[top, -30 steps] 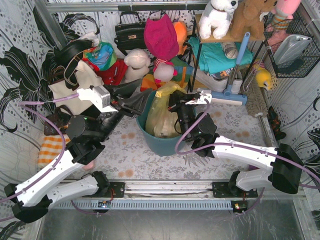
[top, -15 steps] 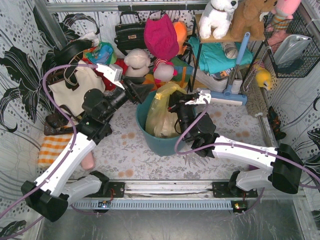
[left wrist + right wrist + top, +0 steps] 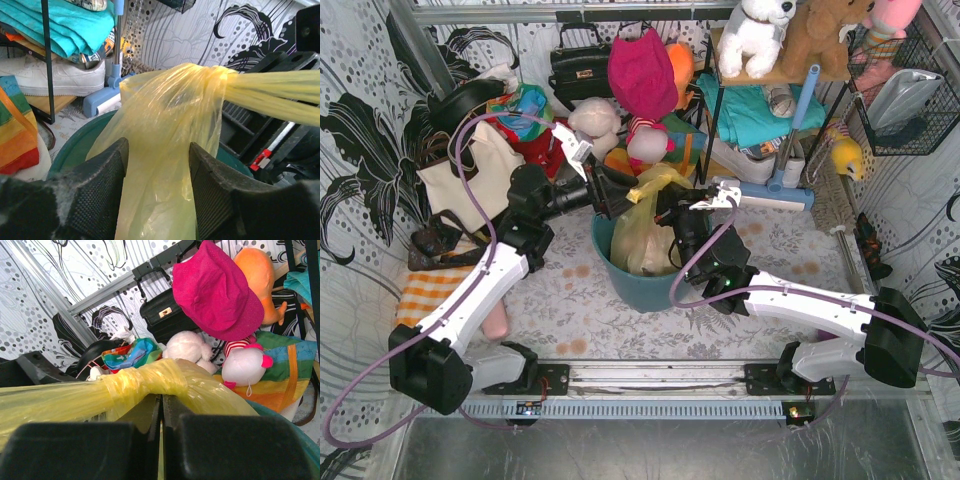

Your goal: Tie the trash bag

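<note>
One teal bin [image 3: 623, 287] holds the trash bag [image 3: 640, 240], whose yellow plastic rises above the bin's rim, bunched at a tight neck, with a long strip stretched taut from it. At the bin's far-left rim, the left gripper [image 3: 157, 150] stands with jaws apart, bag plastic running between its fingers. Over the bin's right rim, the right gripper [image 3: 161, 405] is pressed together, with a sliver of yellow in the seam.

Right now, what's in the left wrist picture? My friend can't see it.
A yellow trash bag sits in a teal bin, between the left gripper's open jaws, its top gathered into a strip stretching right.
</note>
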Available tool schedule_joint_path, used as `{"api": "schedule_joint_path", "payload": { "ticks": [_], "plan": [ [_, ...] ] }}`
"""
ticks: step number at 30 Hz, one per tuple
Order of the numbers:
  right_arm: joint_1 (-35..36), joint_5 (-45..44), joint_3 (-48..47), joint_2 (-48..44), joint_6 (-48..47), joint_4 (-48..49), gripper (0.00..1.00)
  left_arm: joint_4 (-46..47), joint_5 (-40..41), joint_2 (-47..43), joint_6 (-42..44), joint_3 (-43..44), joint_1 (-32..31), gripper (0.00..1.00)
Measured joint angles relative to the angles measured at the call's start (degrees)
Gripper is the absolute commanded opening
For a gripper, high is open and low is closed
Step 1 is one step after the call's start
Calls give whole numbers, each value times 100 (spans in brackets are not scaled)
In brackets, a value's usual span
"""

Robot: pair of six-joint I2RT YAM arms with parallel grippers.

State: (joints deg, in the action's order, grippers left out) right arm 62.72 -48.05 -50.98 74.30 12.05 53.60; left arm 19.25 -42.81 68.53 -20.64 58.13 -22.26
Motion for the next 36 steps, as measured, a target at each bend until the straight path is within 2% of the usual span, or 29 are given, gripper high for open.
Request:
{"api": "schedule_joint_path", "payload": {
  "ticks": [4, 6, 8, 24, 36],
  "plan": [
    [0, 4, 0, 0, 76, -42, 0, -7, -70, 72, 44, 0, 20, 19],
    [0, 17, 0, 0, 98, -48, 0, -2, -116, 59, 103, 0, 20, 9],
    [0, 39, 0, 0, 125, -46, 0, -13, -184, 42, 146, 0, 20, 4],
    [0, 42, 0, 378, 87, 433, 0, -715, -494, -929, 348, -13, 20, 1],
    [0, 31, 0, 605, -365, 1211, 0, -903, -831, -1228, 214, -623, 20, 2]
  ]
}}
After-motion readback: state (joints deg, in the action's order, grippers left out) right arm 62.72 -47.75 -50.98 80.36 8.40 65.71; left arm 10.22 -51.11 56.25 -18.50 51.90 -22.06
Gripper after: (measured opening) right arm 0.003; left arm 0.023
